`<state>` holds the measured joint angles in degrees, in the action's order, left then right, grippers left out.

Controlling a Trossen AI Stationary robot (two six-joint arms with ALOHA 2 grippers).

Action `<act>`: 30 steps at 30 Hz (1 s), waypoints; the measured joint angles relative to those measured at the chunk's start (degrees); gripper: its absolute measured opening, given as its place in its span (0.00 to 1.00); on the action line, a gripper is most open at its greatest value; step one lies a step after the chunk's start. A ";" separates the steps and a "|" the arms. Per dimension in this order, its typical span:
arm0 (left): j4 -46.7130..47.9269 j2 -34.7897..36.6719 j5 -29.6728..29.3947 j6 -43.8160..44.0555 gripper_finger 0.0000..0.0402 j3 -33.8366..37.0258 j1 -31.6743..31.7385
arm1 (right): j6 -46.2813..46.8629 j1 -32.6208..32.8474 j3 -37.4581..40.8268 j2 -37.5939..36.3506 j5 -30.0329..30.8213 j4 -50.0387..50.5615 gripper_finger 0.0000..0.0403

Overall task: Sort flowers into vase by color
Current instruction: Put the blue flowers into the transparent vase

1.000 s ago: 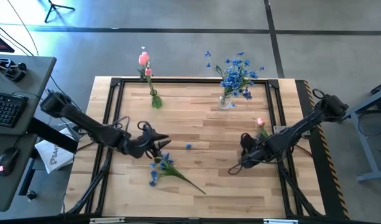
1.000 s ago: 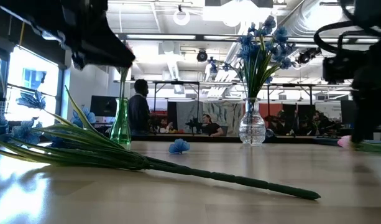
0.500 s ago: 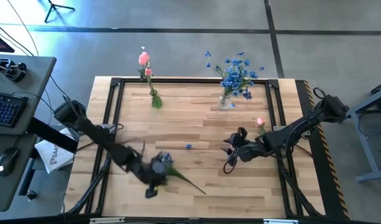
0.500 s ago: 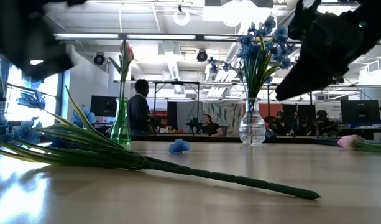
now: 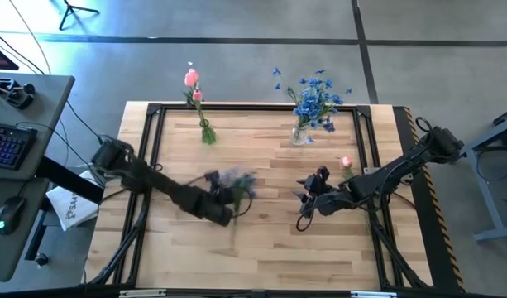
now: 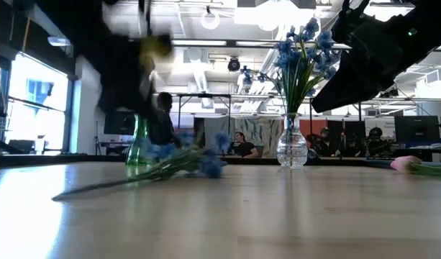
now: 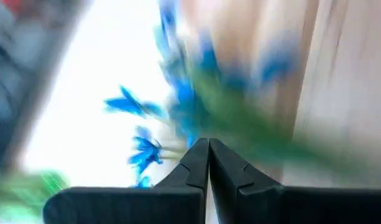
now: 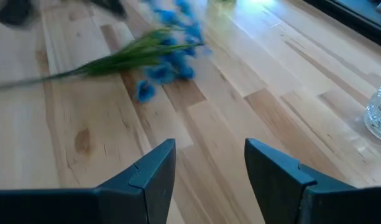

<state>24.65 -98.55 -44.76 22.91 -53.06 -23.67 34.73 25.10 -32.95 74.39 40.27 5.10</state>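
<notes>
The left gripper [image 5: 224, 207] is at the middle of the table [image 5: 270, 248], its jaws pinched fully together on the stem of a blue blossom spray [image 5: 235, 184]. In the low view the spray hangs slanted, blossoms raised and the bare stem end trailing at or close to the wood; whether it touches cannot be told. The spray is motion-blurred in every view.

The right gripper [image 5: 307, 194] hovers to the right of centre, fingers [image 8: 146, 171] spread part-way and empty. A pink tulip [image 5: 346, 163] lies on the table just beyond it.

At the far edge stand two vases: a green vase [image 5: 208, 132] holding pink tulips, and a clear glass vase [image 5: 300, 134] already full of blue sprays.

Judgement: the step in hand is shifting and turning the blue spray at mid-table, to let it go and grip it again. To go into the clear glass vase afterwards, the spray needs lifting high enough that the stem end clears the vase rim, then turning to stem-down before descent. The vase is crowded, so the stem should enter at a gap near the rim. A slower move would steady the swinging head. The grip sits near the blossoms, leaving a long free stem to aim.
</notes>
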 joint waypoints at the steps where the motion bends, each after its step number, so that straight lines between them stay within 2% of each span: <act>1: 0.32 1.54 -2.73 -1.75 0.00 -1.84 0.56 | 0.62 -0.14 -0.01 0.20 -0.04 -0.11 0.47; 3: 2.93 4.01 -5.36 -3.36 0.00 -4.37 1.08 | 1.06 -0.28 0.00 0.55 0.18 0.00 0.47; 5: 4.57 5.25 -4.77 -3.11 0.00 -5.06 2.11 | 1.24 -0.28 0.01 0.97 0.20 -0.10 0.47; 8: 4.05 8.14 -1.39 2.51 0.00 -5.03 2.86 | 1.38 -0.28 0.02 2.12 0.29 -0.22 0.47; 10: 3.57 9.37 3.53 6.46 0.02 -4.30 3.06 | 1.45 -0.28 0.02 3.15 0.39 -1.02 0.47; 14: 3.35 8.59 13.30 13.17 0.13 -1.26 3.92 | 1.40 -0.28 0.02 6.45 0.44 -3.61 0.47; 18: 0.68 7.25 19.39 18.88 0.30 2.92 4.18 | 1.31 -0.28 0.02 10.46 0.02 -6.82 0.47; 21: -2.23 5.75 19.13 21.75 0.41 5.14 4.25 | 1.16 -0.37 0.02 13.14 -0.02 -8.38 0.47; 24: -4.20 3.48 18.84 23.97 0.48 5.57 4.42 | 0.85 -0.37 0.02 15.01 -0.06 -9.68 0.47; 27: -8.37 1.07 18.78 23.36 0.49 5.60 4.55 | 0.82 -0.37 0.02 15.59 -0.09 -10.34 0.47; 30: -11.47 -1.97 18.88 22.44 0.45 5.53 5.15 | -0.68 -0.30 0.02 14.92 -0.38 -10.12 0.47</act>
<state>13.18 -100.52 -25.88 45.36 -47.53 -18.52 34.04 24.80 -32.93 89.31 39.89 -5.02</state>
